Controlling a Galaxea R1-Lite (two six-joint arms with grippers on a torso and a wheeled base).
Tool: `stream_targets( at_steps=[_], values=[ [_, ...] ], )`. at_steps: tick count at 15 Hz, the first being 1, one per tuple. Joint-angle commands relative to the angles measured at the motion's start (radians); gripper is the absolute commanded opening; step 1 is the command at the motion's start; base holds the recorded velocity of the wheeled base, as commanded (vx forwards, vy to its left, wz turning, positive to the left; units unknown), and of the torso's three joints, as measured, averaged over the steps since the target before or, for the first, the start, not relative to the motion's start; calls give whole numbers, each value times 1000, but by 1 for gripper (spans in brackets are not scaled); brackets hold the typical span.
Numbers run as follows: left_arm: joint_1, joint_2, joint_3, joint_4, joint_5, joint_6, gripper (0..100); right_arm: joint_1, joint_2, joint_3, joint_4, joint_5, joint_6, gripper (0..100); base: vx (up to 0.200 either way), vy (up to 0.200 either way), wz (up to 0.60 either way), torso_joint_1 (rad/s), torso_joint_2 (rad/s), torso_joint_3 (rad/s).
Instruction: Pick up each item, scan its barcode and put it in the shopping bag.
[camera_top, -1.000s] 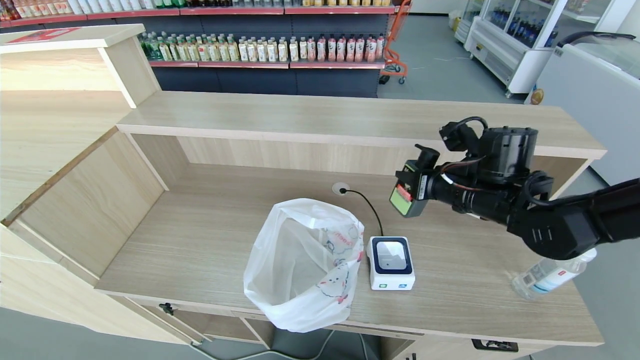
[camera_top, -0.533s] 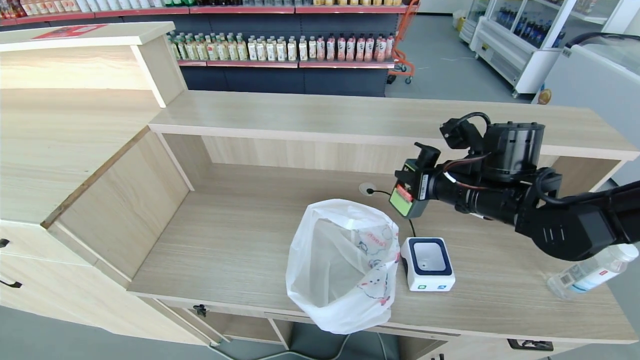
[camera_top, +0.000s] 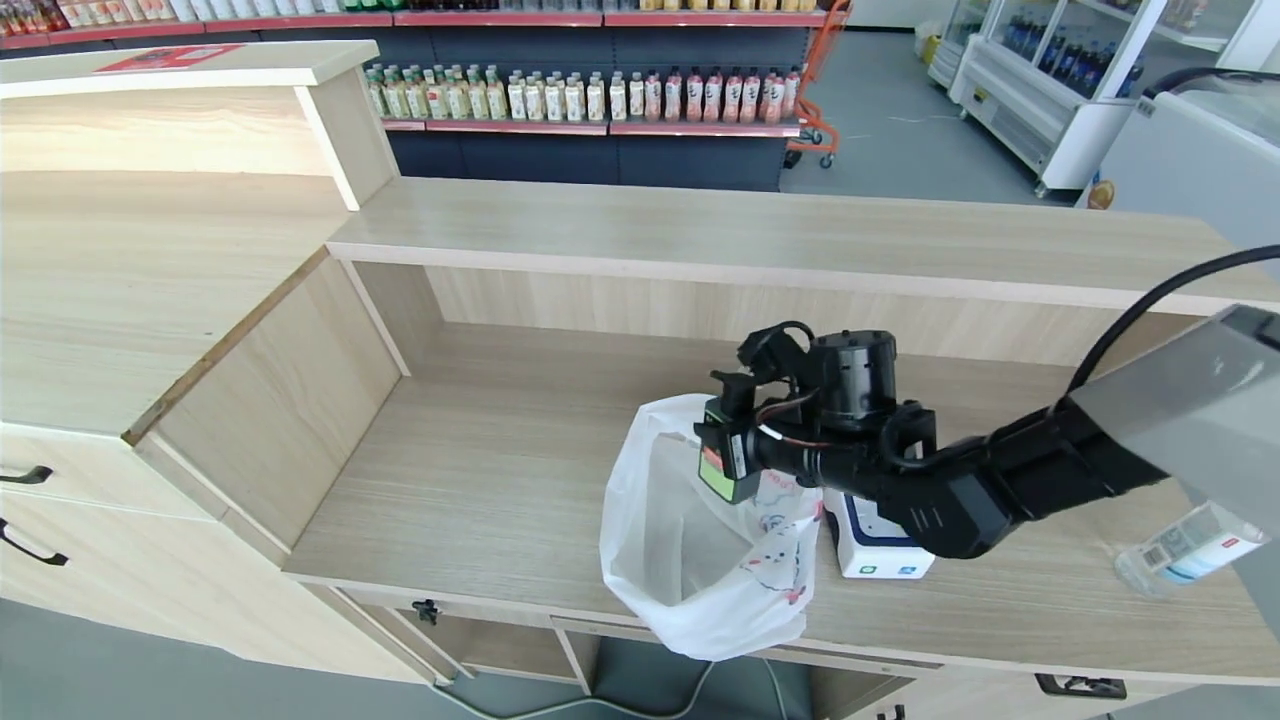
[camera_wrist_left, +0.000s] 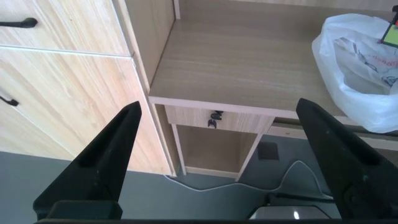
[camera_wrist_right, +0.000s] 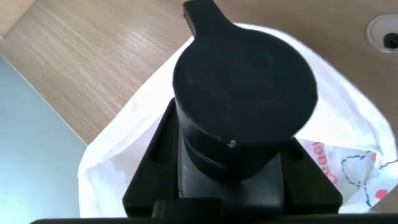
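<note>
— What does the head view give us?
— Our right fingers (camera_top: 737, 390) are clenched on the small black-topped bottle, which hangs over the mouth of the shopping bag (camera_top: 700, 610); a second ago we held it at the bag's 2 o'clock, beyond the scanner (camera_top: 880, 555); the camera has swung as well, so we measure only against the bag.
— And the rest of the desk (camera_top: 480, 470)?
— The scanner stands just beside the bag at its 3 o'clock; a bottle (camera_top: 1185, 545) lies well apart, farther out at 3 o'clock, near the desk's end.
— The left wrist view?
— Our left fingers (camera_wrist_left: 99, 162) are released, spread wide with nothing between them, out past the desk's front edge; the bag sits farther off.
— The right wrist view?
— The bag's open rim spreads beneath our right arm's end, with desk wood beyond it.
— What does that mean for us?
— We judge the scan done for this bottle and the drop next; the other bottle is not yet taken.
</note>
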Motion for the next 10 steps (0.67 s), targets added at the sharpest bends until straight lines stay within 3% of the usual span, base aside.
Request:
stream_targets(
  at_steps=[1, 10],
  values=[
    [1, 0, 0, -1, 0, 0, 100, 29, 91, -2, -15, -1, -8, 0, 0, 0, 0, 0, 0, 0],
    [1, 0, 0, -1, 0, 0, 100, 49, 248, 78, -225, -9, -196, 0, 0, 0, 0, 0, 0, 0]
  ],
)
